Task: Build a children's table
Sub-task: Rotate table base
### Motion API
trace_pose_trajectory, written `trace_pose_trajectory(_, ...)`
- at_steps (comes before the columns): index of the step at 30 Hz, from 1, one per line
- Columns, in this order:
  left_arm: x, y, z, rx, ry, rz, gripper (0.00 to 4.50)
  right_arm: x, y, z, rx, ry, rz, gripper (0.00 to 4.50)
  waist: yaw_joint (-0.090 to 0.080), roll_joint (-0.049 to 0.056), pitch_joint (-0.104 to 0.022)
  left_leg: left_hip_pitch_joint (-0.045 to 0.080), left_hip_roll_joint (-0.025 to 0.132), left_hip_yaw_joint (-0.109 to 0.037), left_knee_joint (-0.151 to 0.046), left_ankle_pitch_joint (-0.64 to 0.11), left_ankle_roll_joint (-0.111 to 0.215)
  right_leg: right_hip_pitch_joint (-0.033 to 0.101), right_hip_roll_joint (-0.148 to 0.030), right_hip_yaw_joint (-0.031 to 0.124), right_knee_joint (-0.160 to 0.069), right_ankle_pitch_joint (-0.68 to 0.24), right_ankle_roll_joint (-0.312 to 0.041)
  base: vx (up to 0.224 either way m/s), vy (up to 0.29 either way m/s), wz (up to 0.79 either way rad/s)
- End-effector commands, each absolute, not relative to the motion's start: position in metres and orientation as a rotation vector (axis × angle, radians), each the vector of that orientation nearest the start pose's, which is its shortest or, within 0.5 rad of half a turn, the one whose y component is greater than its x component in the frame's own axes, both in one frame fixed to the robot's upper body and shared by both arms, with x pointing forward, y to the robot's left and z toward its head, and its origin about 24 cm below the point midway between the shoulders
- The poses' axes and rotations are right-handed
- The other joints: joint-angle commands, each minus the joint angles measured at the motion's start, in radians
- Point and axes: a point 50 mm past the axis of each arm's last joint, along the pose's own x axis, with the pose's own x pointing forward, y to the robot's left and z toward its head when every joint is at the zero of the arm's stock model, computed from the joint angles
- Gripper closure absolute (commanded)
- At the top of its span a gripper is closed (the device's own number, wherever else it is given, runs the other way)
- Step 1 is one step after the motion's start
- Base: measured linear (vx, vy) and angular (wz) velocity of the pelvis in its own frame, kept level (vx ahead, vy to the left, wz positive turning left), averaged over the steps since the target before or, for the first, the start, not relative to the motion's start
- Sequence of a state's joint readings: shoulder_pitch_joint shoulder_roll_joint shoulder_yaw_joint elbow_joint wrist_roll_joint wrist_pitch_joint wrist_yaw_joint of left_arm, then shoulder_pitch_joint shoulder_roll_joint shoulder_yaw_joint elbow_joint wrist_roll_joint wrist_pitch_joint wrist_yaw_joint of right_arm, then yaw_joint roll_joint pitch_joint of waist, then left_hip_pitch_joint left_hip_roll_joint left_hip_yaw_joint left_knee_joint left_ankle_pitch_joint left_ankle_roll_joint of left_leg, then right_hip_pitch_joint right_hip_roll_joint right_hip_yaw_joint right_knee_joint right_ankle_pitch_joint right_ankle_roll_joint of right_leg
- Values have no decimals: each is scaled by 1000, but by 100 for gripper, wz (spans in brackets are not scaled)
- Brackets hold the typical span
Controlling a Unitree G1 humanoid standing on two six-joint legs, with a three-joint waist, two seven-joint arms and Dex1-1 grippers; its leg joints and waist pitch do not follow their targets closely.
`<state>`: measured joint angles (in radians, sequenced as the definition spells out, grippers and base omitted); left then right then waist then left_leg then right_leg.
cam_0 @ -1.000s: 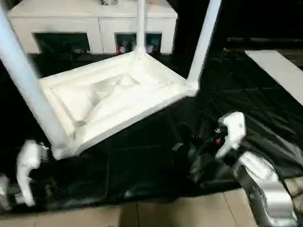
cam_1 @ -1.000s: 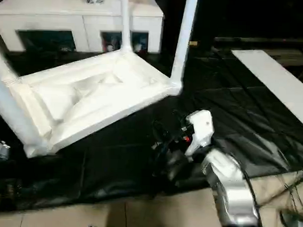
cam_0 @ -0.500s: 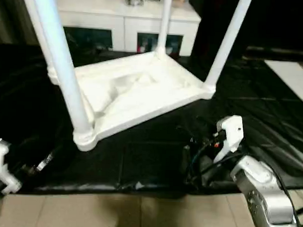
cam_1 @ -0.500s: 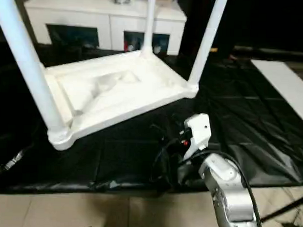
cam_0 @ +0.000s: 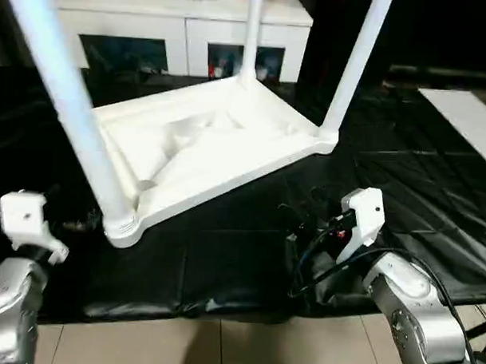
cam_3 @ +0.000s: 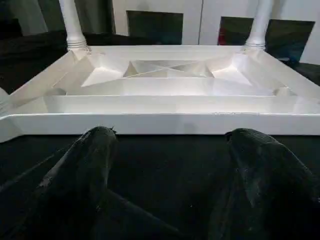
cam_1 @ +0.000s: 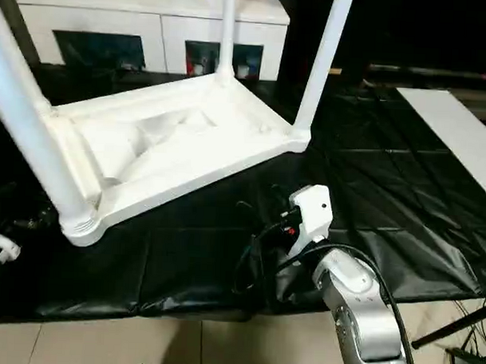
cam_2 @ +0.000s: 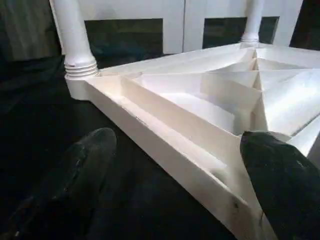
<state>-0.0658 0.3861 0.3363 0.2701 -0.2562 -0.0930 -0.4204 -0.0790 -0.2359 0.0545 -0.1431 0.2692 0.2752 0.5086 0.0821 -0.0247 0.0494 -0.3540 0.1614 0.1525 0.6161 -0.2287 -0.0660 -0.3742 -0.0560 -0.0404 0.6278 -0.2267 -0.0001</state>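
Upside down, the white plastic ribbed tabletop rests on black sheeting, tube legs upright; open sheet lies along its near rim. Both grippers, left and right, gape empty; no writing is legible.

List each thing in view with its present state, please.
tabletop: upside down on the black sheet, ribs up
legs: standing upright in the corner sockets
left gripper: open, holding nothing
right gripper: open, holding nothing
cabinet: doors shut

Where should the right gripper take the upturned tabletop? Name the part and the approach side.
Take the tabletop by the raised rim of its near edge, coming from the robot's side. The rim stands as a thin wall with hollow ribbing behind, so the open right gripper could straddle it.
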Motion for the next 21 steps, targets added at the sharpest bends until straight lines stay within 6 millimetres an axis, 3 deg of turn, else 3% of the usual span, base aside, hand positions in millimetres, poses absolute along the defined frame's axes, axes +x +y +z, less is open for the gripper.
trace_pose_trajectory(1, 259, 262, 53, 99, 19, -191, 3, 258, -143, 78, 16, 57, 633, 59, -5, 24, -50, 10, 71, -20, -95, -138, 13, 30, -85, 54, -62, 63, -211, 0, 0, 0)
trace_pose_trajectory(3, 260, 254, 53, 111, 25, -229, 3, 257, -143, 77, 14, 59, 634, 59, 1, 25, -45, 15, 75, -17, -101, -183, 3, 25, -85, 55, -67, 12, -210, 0, 0, 0)
trace_pose_trajectory(4, 263, 233, 56, 108, 15, -306, 3, 256, -145, 76, 4, 68, 621, 59, 2, 31, -44, 16, 77, -15, -103, -210, -7, 23, -86, 55, -70, -17, -208, 0, 0, 0)
trace_pose_trajectory(5, 263, 233, 56, 108, 15, -306, 3, 256, -145, 76, 4, 68, 621, 59, 3, 26, -42, 16, 78, -14, -105, -227, -14, 23, -86, 56, -73, -42, -205, 0, 0, 0)
trace_pose_trajectory(8, 272, 191, 58, 143, -9, -417, 3, 259, -156, 67, -44, 123, 505, 59, 3, 26, -39, 18, 76, -7, -105, -252, -29, 18, -85, 60, -81, -104, -187, 0, 0, 0)
trace_pose_trajectory(11, 277, 174, 58, 150, -24, -460, 3, 260, -160, 65, -44, 131, 452, 59, -1, 23, -40, 9, 74, -9, -106, -237, -36, 25, -88, 61, -84, -135, -162, 0, 0, 0)
trace_pose_trajectory(15, 296, 150, 57, 157, -39, -473, 3, 259, -164, 62, -36, 149, 406, 59, -5, 17, -45, 3, 68, -7, -97, -172, -20, 31, -87, 62, -81, -91, -154, 0, 0, 0)
trace_pose_trajectory(18, 326, 111, 58, 173, -39, -485, 3, 257, -178, 60, -53, 168, 298, 59, -5, 21, -48, 7, 66, -4, -90, -139, -15, 30, -84, 61, -83, -56, -153, 0, 0, 0)
trace_pose_trajectory(19, 334, 99, 58, 174, -32, -485, 3, 256, -182, 60, -56, 171, 271, 59, -2, 22, -53, 8, 64, -5, -87, -118, -11, 32, -84, 60, -78, -9, -155, 0, 0, 0)
trace_pose_trajectory(21, 339, 91, 59, 165, -24, -481, 3, 255, -185, 60, -62, 172, 252, 59, -2, 22, -57, 1, 66, -10, -84, -70, 4, 41, -88, 56, -67, 84, -172, 0, 0, 0)
